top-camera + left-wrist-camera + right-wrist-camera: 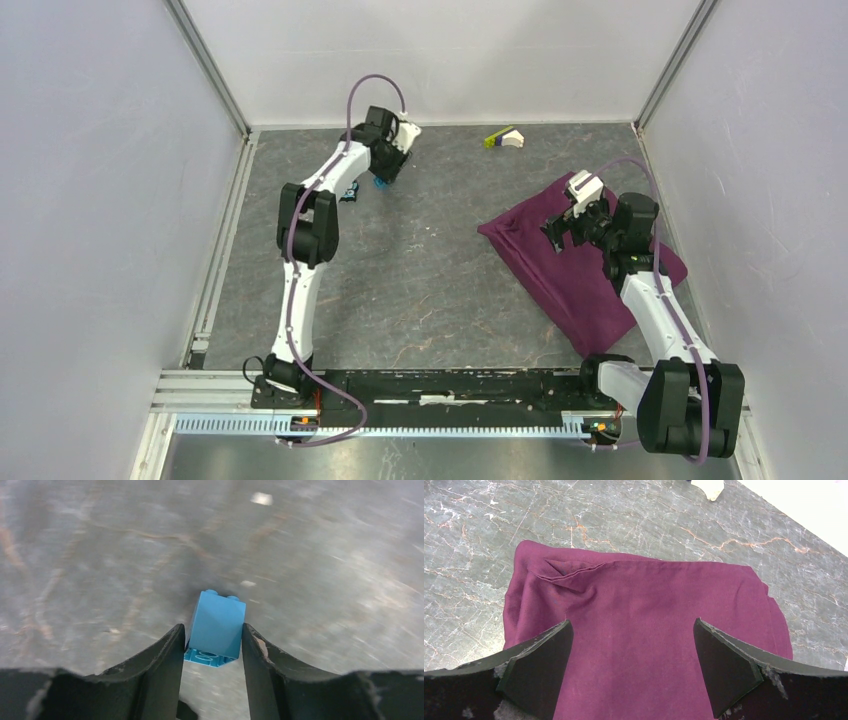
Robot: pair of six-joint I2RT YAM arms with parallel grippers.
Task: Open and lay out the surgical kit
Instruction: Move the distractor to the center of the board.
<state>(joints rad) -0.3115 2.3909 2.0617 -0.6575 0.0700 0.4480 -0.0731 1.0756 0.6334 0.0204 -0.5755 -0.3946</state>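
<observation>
The dark purple cloth (pixel 560 285) lies folded in a bundle at the right of the table, with a creased fold near its far left corner (pixel 569 570). My right gripper (pixel 562 235) hovers open over it, jaws wide apart (pixel 633 630) and holding nothing. The steel tray, tweezers, forceps, packets and gauze are out of view. My left gripper (pixel 388 172) is at the far back left, half open around a small blue block (pixel 218 625) that is tilted with its underside showing, just off the table. The block also shows in the top view (pixel 380 182).
A yellow-green and white piece (pixel 505 138) lies at the back by the rear wall; its white end shows in the right wrist view (pixel 708 486). Grey marbled tabletop (pixel 430 280) lies between the arms. White walls close in the left, back and right sides.
</observation>
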